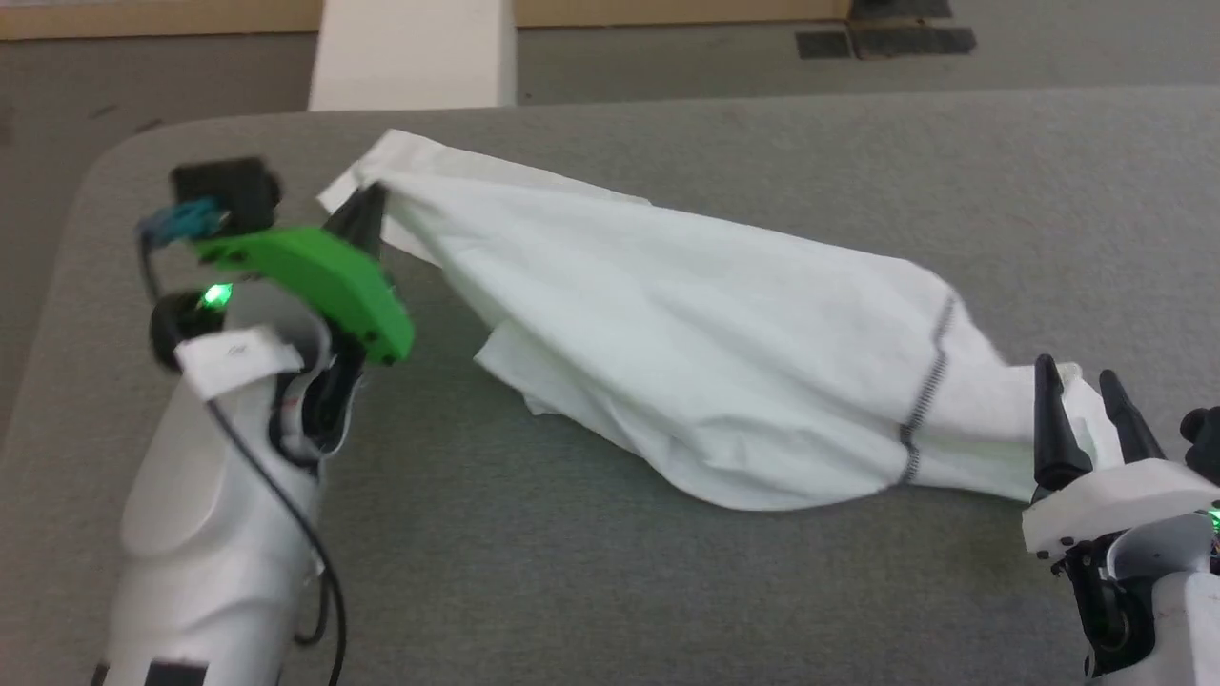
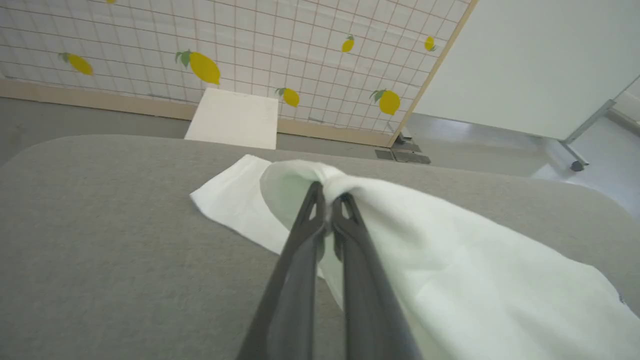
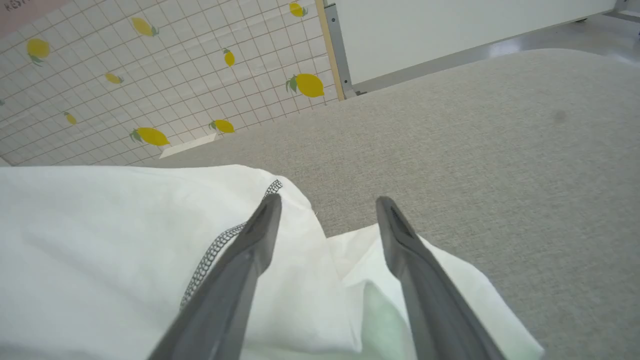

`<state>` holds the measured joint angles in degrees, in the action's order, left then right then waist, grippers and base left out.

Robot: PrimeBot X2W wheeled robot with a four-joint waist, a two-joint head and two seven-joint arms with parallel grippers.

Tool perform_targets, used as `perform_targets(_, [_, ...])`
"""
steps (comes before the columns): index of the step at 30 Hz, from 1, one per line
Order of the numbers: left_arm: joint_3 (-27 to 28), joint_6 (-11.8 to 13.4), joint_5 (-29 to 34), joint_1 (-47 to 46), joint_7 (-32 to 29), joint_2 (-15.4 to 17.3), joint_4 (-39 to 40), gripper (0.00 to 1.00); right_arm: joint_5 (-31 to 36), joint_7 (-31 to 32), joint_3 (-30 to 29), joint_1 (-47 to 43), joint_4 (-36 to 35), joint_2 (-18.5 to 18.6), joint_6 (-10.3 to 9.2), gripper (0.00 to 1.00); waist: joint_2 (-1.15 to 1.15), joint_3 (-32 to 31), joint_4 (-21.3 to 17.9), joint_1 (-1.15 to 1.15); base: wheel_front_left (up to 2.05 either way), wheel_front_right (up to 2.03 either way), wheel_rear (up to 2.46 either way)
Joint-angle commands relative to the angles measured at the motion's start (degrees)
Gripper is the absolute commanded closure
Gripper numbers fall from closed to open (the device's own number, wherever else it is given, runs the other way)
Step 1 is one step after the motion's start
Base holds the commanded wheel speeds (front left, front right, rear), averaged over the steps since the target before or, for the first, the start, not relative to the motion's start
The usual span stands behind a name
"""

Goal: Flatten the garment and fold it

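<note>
shirt (image 1: pixel 686 353): white, bunched into a long diagonal roll on the table (image 1: pixel 572 591), running from far left down to near right; mid part lifted a bit off the surface, lower folds resting on it
seam (image 1: pixel 925 400): dark zigzag stitch line across the shirt near its right end, also seen by the right wrist cam beside the left-hand finger
left gripper (image 2: pixel 329 195): fingers pinched together on a gathered bit of the shirt's far-left end; cloth wraps over the tips, a flat flap of fabric lies on the table just beyond
right gripper (image 3: pixel 328 200): fingers spread apart, nothing clamped; the shirt's right end lies under and between them, one finger over the seam area, the other over a small folded edge
table: grey felt-like top, rounded far-left corner
box (image 2: pixel 235 117): white, on the floor past the table's far edge, well apart from the shirt
wall (image 2: pixel 150 30): grid pattern with yellow lemons, behind the box
</note>
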<state>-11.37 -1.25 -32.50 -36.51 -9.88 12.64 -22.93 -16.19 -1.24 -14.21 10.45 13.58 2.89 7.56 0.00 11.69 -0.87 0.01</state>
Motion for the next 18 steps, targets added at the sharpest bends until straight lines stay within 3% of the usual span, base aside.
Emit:
perform_targets(1, [1.2,1.4,-0.7,3.8,0.4,1.0,2.2,1.0,0.4,0.2,0.3,-0.6,0.1,0.0,-0.08,0.0,0.0,-4.4,5.4,-0.01,0.0,0.0,0.0])
perform_targets(6, [5.5,7.9,-2.3,19.0,-1.1,2.8,12.4,1.0,0.7,0.7,0.9,-1.6,0.1,0.0,-0.08,0.0,0.0,-6.5,9.6,-0.01,0.0,0.0,0.0])
perform_targets(9, [7.1,10.5,-3.8,28.4,-2.5,2.7,15.7,1.0,0.6,0.9,1.8,-1.8,0.2,0.0,-0.08,0.0,0.0,-7.3,10.9,-0.01,0.0,0.0,0.0])
perform_targets(16, [2.3,10.3,-7.3,42.8,-8.8,-0.9,17.5,0.98,-0.2,1.3,3.4,-2.3,1.4,0.0,-0.08,0.0,0.0,-8.4,12.4,-0.01,0.0,0.0,0.0])
perform_targets(17, [2.5,10.2,-7.9,43.1,-8.8,-1.3,17.6,0.18,-0.2,1.4,3.6,-2.4,1.5,0.0,-0.08,0.0,0.0,-8.5,12.5,-0.01,0.0,0.0,0.0])
perform_targets(18, [3.1,10.1,-8.8,43.1,-8.3,-1.7,18.2,0.0,-0.2,1.5,3.8,-2.5,1.7,0.0,-0.08,0.0,0.0,-8.6,12.6,-0.01,0.0,0.0,0.0])
